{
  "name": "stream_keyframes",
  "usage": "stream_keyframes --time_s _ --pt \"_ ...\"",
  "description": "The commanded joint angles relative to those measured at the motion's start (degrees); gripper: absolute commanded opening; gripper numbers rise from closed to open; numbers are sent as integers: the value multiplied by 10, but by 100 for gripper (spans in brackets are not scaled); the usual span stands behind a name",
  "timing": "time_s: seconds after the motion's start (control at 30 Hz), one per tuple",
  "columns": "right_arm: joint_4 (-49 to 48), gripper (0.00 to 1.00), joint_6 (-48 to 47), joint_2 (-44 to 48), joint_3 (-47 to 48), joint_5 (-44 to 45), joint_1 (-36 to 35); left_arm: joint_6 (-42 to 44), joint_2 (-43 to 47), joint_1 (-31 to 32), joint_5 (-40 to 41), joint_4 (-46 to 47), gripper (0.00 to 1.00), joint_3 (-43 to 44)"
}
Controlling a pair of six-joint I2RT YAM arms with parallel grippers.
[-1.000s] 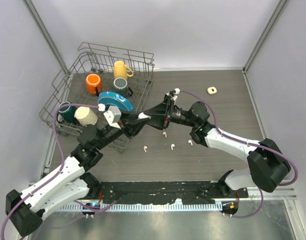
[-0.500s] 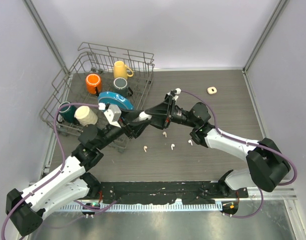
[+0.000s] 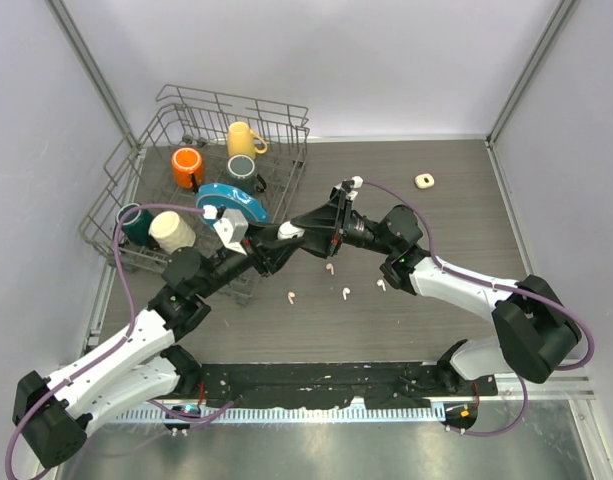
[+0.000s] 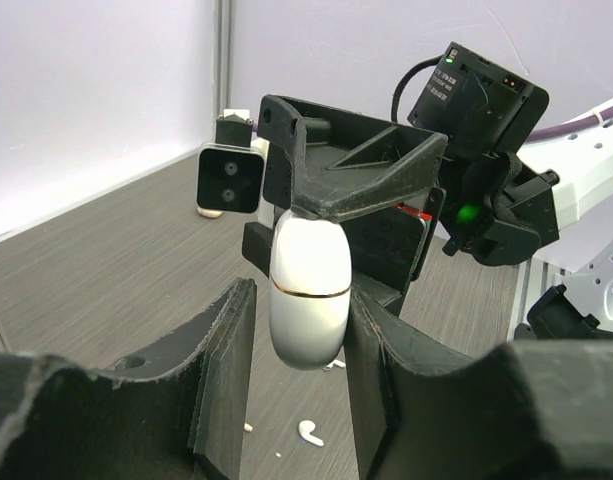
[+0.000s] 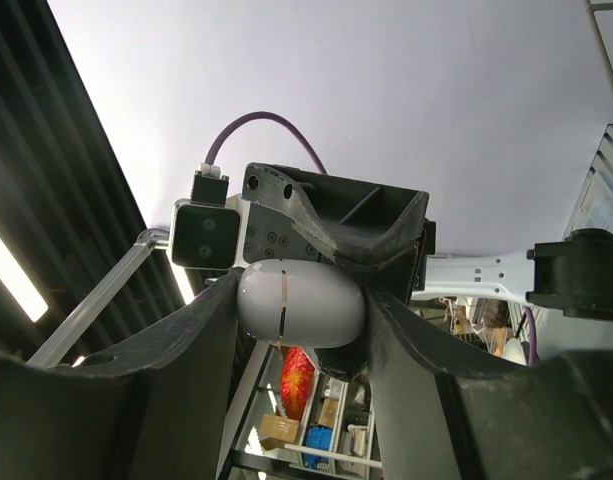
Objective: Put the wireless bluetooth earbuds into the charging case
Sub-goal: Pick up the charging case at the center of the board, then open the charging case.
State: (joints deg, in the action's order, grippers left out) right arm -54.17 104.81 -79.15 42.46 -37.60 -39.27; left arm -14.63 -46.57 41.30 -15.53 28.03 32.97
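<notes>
Top external view: none of the four earbuds (image 3: 345, 293) is inserted; all lie loose on the desk (image 3: 436, 220), below and nearward of the charging case (image 3: 289, 232), whose lid appears shut. The left gripper (image 4: 301, 305) brackets the charging case's lower half part-open, and whether it grips cannot be told. Beyond it, the right gripper (image 5: 301, 292) clamps the other end.

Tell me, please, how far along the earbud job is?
Nothing looks inserted yet. In hand: the right gripper holds the charging case, apparently closed, mid-air; the left gripper is open around it. Remaining: opening the case and loading the four earbuds lying on the table.
</notes>
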Motion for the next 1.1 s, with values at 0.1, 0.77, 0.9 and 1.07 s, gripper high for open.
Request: stream_keyframes --time_s 0.1,0.77,0.9,1.07 --pt "-45 1 9 -2 -1 3 -2 1 2 3 5 52 44 -4" --pt "-56 1 18 -11 -3 2 -2 -5 -11 3 5 73 12 -12" --pt "-67 3 18 -10 -4 1 -2 -10 -10 3 13 77 0 -19" --pt "-98 49 12 -17 -9 -10 -2 -23 -10 2 2 106 0 -33"
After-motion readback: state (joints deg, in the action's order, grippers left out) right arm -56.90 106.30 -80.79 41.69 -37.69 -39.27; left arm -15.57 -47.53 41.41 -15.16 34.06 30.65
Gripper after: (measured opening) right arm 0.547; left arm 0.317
